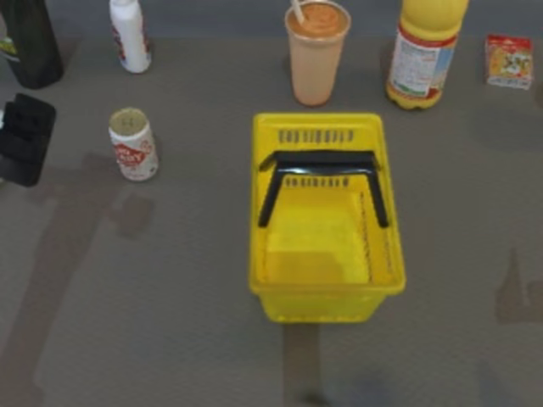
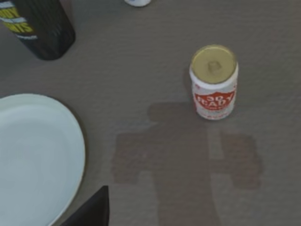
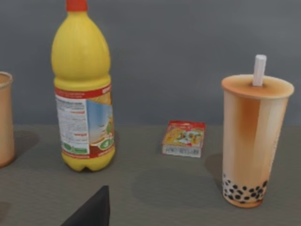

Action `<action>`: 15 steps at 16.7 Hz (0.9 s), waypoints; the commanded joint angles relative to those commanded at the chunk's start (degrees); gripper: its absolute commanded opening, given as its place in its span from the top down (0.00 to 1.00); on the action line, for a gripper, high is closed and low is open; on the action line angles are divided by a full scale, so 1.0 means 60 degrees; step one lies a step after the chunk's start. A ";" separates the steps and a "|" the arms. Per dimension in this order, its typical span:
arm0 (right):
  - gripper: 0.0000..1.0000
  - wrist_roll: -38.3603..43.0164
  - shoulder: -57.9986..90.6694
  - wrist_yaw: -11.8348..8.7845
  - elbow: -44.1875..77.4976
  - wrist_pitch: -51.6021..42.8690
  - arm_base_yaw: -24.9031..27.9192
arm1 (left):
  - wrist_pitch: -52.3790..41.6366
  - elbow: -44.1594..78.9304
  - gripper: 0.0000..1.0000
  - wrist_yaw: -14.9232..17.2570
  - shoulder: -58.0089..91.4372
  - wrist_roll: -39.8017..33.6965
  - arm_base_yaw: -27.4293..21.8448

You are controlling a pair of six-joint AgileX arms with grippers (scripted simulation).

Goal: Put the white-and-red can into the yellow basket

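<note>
White-and-red can [image 1: 133, 144] upright, open table toward yellow basket [image 1: 326, 292] (claw states: cannot tell)

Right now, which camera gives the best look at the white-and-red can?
The left wrist view: the white-and-red can stands upright with its red lettering and metal top clear. The top view shows it smaller, left of the yellow basket. The right wrist view misses it.
</note>
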 joint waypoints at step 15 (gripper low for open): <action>0.00 0.0000 0.0000 0.0000 0.0000 0.0000 0.0000 | -0.7034 1.2934 0.00 -0.0254 1.3288 0.3072 -0.0670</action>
